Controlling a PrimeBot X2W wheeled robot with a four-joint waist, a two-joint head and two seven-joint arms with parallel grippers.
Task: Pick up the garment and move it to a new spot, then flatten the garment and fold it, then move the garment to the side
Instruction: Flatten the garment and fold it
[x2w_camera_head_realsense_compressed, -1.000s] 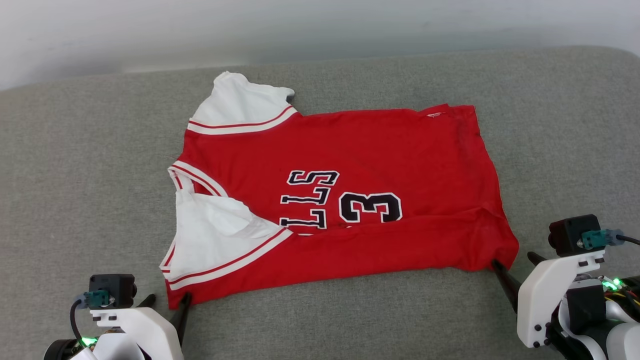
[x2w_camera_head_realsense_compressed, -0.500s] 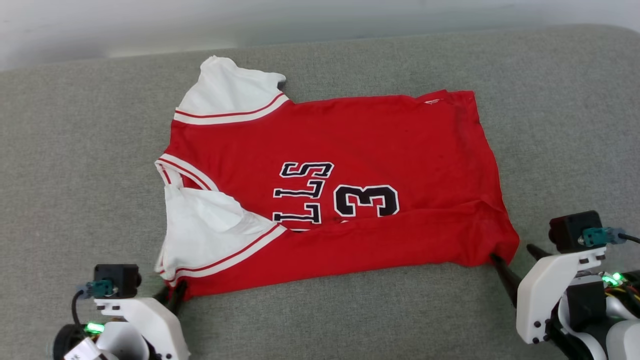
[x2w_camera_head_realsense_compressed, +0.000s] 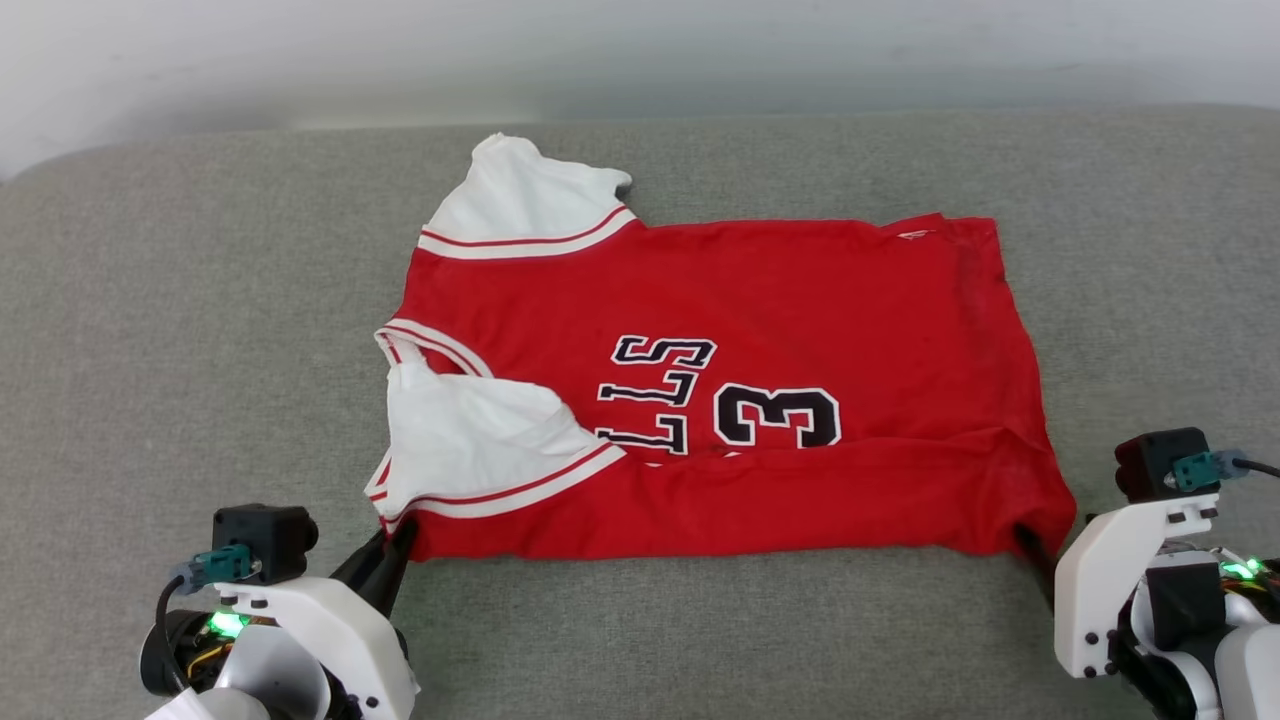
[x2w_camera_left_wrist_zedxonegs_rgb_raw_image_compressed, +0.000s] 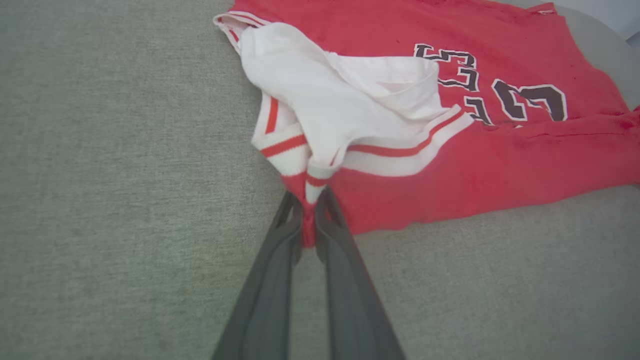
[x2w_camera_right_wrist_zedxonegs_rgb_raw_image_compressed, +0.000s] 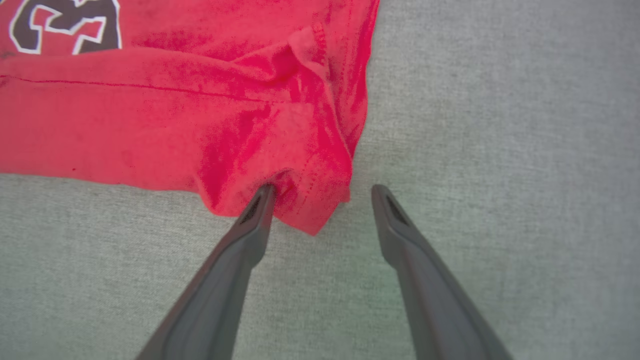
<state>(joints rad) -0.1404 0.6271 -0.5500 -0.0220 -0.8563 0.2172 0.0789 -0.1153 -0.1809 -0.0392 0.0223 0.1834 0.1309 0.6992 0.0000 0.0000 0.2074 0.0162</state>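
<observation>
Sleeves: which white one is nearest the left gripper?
The near sleeve, bunched over the red front: the left gripper is shut on the garment at the corner right below it. The other sleeve lies at the far edge.

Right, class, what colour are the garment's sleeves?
The sleeves are white with red-striped trim, clearest in the left wrist view.

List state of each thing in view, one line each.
garment: spread print-up on the grey cushion, near edge folded over, near sleeve rumpled.
left pincer: shut on the garment's sleeve-side near corner.
right pincer: open, fingers either side of the near hem corner.
</observation>
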